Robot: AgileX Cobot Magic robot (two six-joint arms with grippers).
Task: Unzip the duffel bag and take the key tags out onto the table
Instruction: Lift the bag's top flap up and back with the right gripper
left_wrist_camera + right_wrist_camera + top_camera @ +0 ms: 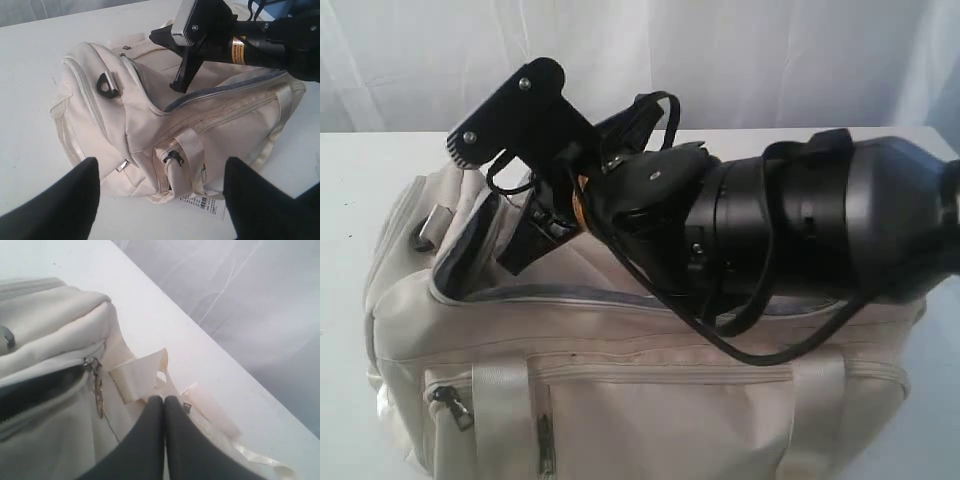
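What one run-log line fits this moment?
duffel bag: top zip open, grey lining showing | right claw: shut beside zipper pull | left claw: open above bag | key tags: unseen

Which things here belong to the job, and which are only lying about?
For the job: duffel bag, top zipper partly open; table; right end effector, shut over the bag's end. Key tags: not in view.
Lying about: paper barcode label at the bag's edge; white curtain behind.
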